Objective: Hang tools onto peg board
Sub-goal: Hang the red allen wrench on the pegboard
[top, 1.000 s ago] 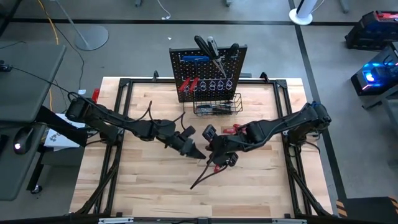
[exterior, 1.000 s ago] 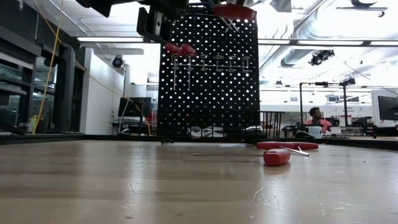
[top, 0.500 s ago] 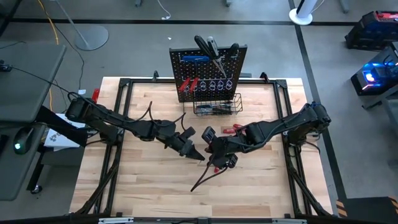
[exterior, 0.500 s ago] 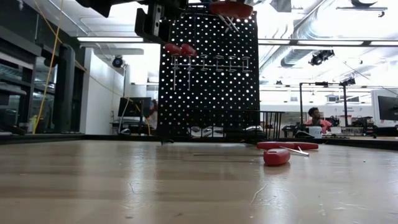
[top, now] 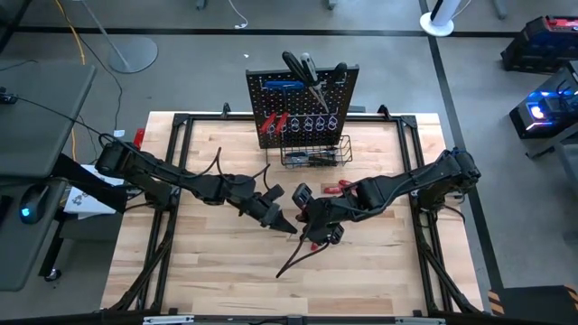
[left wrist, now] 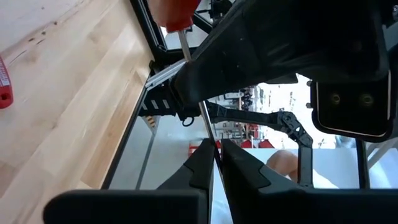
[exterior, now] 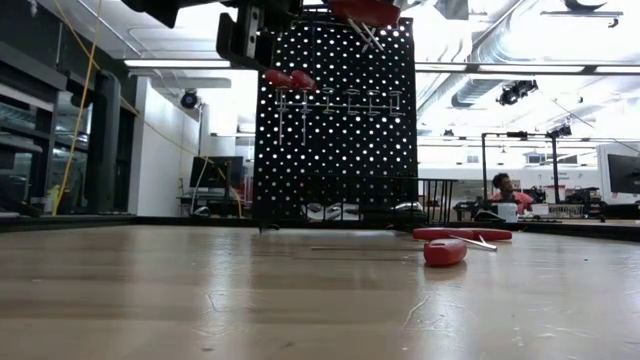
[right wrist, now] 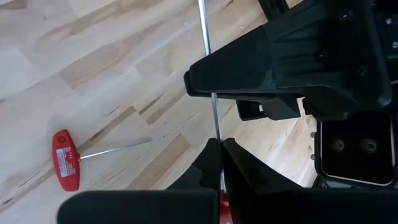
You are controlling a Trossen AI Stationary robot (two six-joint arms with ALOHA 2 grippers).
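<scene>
Wooden counter [top: 217,271] fills the high view, and the peg board [top: 304,108] stands upright at its far edge, tools already hanging on its hooks and a wire basket [top: 316,152] at its foot. Mid-counter, both arms meet over one tool! The right pincer [top: 318,236] is clamped shut on a red-handled key [left wrist: 186,34], and its own wrist view shows the thin steel shaft running straight out between the fingers. The left pincer [top: 287,226] is pinched shut on that same shaft further along, tips tight around the rod in the left wrist view. So the key hangs in the air between the two, long axis running from one pincer to the other. A hand-over, by my read, and the board lies well beyond both. Two more red tools [exterior: 455,240] lie on the counter, one between the right arm and the basket, the other on the near side by the right pincer
</scene>
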